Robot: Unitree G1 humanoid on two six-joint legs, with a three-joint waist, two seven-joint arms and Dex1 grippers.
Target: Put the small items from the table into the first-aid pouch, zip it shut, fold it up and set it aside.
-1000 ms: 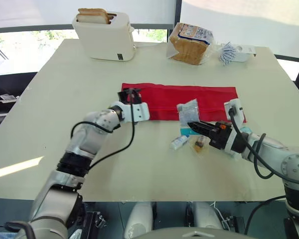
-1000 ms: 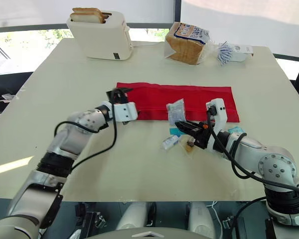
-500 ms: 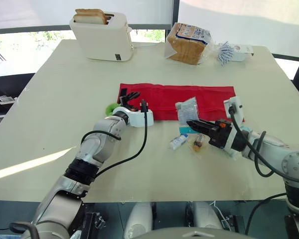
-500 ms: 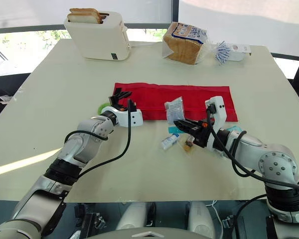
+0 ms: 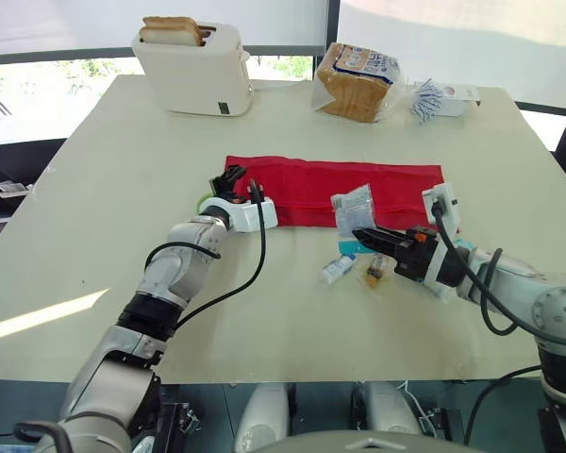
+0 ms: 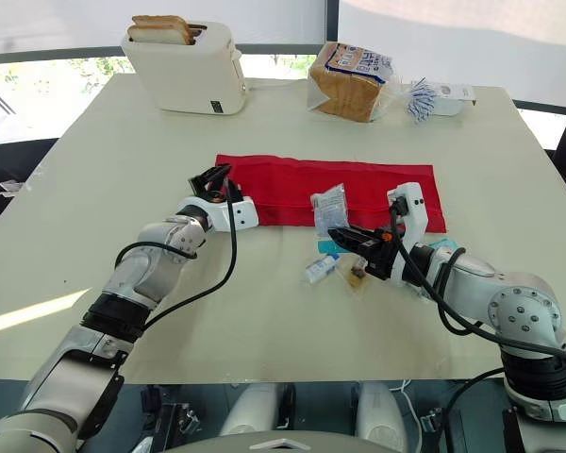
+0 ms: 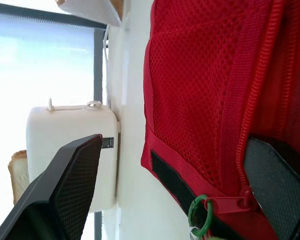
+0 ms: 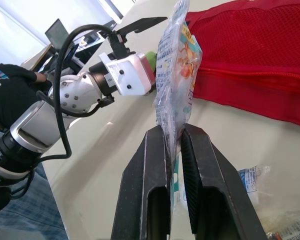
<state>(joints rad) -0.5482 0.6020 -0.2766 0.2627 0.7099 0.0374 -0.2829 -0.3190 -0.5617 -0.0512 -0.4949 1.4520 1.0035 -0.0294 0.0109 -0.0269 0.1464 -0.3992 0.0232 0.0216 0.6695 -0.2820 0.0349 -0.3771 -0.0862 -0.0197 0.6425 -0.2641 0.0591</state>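
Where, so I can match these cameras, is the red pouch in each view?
Left eye view: red pouch lies flat across the middle of the table.
Right eye view: same spot.
Left wrist view: its mesh end and zipper, between the left gripper's fingers.
Right wrist view: behind the held packet, at.
Shared landmark: the left gripper at the pouch's left end.

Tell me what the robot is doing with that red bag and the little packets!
The right gripper pinches a clear packet, held up by the near edge of the red pouch lying flat on the table. The left gripper is open at the pouch's left end, by the zip pull. A few more small items lie on the table, not yet packed.
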